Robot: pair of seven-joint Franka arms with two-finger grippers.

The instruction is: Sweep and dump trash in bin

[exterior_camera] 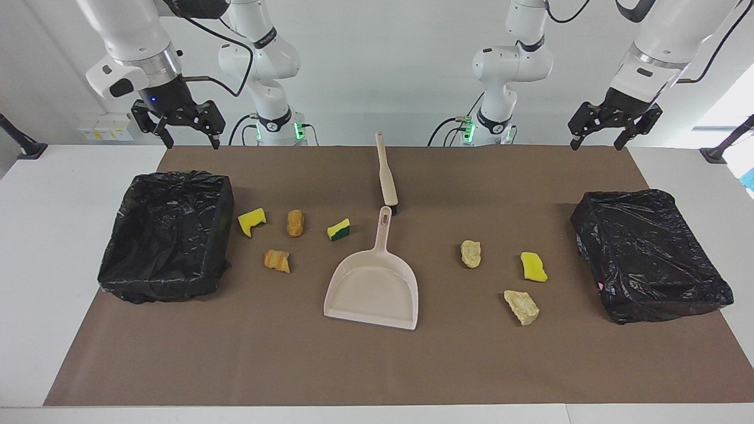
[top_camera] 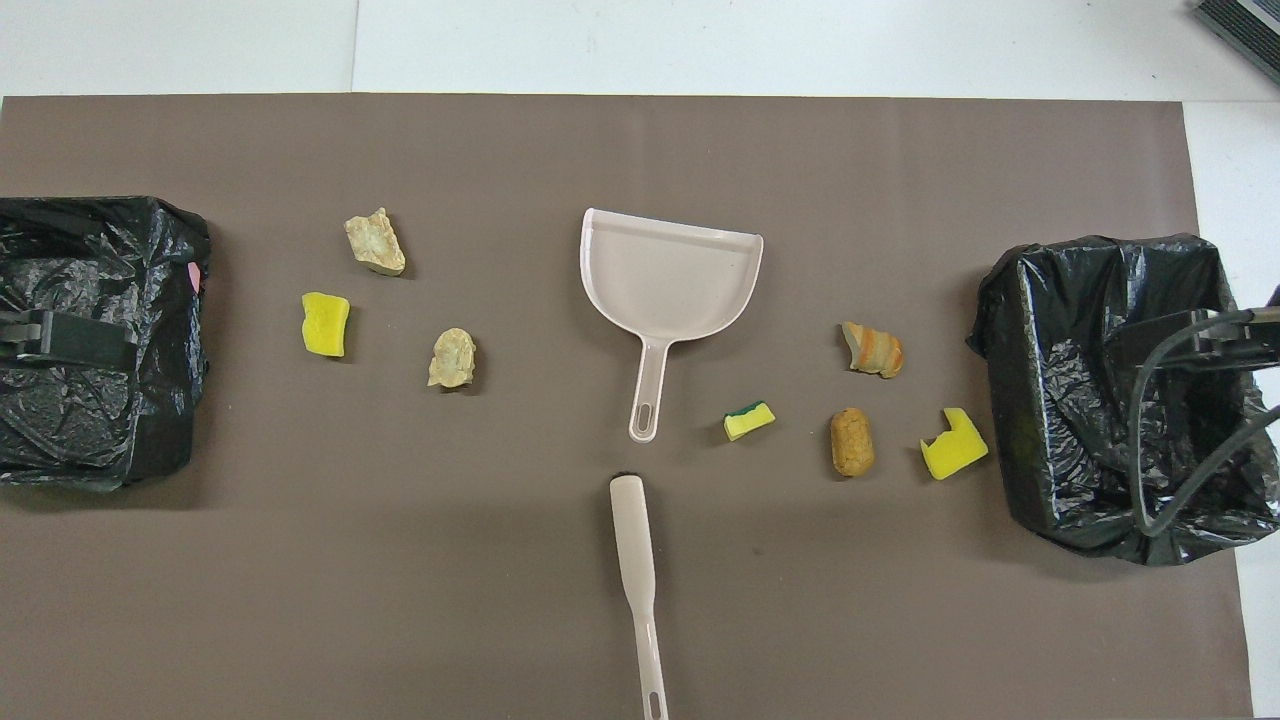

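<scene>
Seven scraps (exterior_camera: 293,223), brown mat (exterior_camera: 235,365) (white table (exterior_camera: 47,235))

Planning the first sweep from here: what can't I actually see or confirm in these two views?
- Brush bristles: facing view, hidden under its own head; overhead view shows only a dark sliver.
- Brush handle end: overhead view, cut by the bottom edge.
- Bin toward the left arm's end: overhead view, cut by the edge; inside hidden by the bag in both views.
</scene>
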